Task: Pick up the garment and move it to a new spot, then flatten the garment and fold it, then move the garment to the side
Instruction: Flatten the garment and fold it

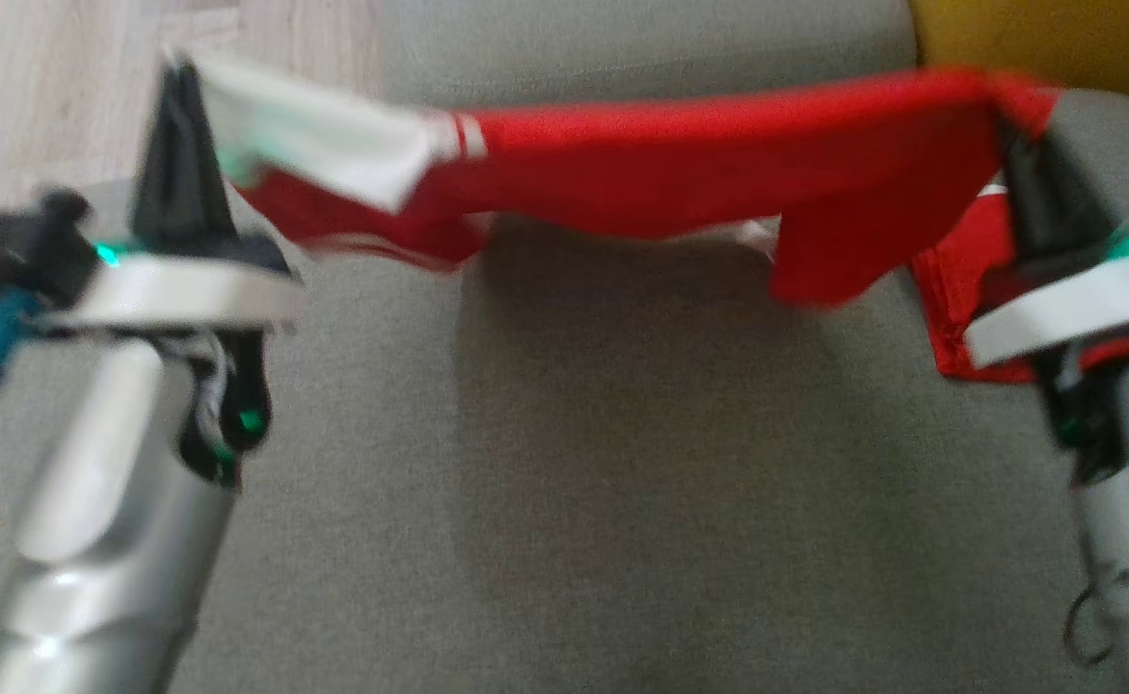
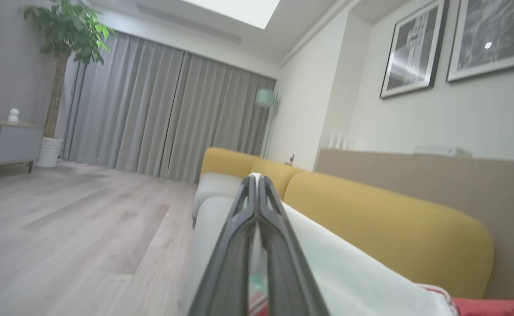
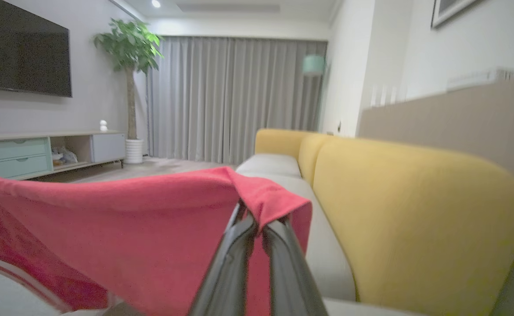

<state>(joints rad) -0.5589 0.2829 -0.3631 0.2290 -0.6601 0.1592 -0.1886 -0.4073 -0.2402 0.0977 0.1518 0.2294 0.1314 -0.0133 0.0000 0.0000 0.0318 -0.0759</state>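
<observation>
Above the sofa seat (image 1: 622, 482), the garment (image 1: 680, 164) hangs between the left gripper (image 1: 178, 77), clamped on its white end, and the right gripper (image 1: 1022, 154), clamped on its red end

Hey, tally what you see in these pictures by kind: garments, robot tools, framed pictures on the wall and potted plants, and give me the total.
Garments: 2
Tools: 2, left tool and right tool
Framed pictures: 2
Potted plant: 1
Total: 7
</observation>
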